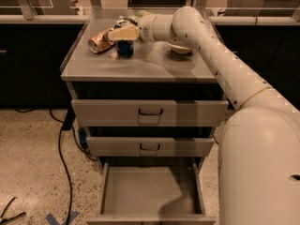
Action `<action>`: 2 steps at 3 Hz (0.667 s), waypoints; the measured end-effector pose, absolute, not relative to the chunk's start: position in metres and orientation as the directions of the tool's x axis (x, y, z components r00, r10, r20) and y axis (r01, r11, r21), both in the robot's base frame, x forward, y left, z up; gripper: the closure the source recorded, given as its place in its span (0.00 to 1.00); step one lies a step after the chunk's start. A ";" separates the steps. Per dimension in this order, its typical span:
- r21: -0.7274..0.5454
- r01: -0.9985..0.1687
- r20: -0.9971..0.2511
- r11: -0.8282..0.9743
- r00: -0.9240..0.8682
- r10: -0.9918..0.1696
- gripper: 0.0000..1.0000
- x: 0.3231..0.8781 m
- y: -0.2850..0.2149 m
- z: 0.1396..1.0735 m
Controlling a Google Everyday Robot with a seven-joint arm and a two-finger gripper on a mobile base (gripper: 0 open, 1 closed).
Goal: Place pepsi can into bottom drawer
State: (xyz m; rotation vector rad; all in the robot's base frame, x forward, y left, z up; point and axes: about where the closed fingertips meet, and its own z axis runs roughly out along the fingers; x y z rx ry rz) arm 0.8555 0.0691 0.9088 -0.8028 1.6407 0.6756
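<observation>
Hanging over the tabletop, the end effector is reaching across the front of the pepsi can and covering the can's middle. Whether it is apart, together or clamped cannot be told. Its tip is overlapping a crushed copper can lying just left of the blue one. The pepsi can is standing upright on the tabletop's rear left part. The arm is hiding part of a white bowl. Below, the bottom drawer is standing open, its front being cut off by the frame edge.
</observation>
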 end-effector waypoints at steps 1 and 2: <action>0.016 -0.798 -0.979 0.603 -0.135 -0.152 0.16 0.855 0.069 0.909; 0.016 -0.798 -0.979 0.603 -0.135 -0.152 0.40 0.855 0.069 0.909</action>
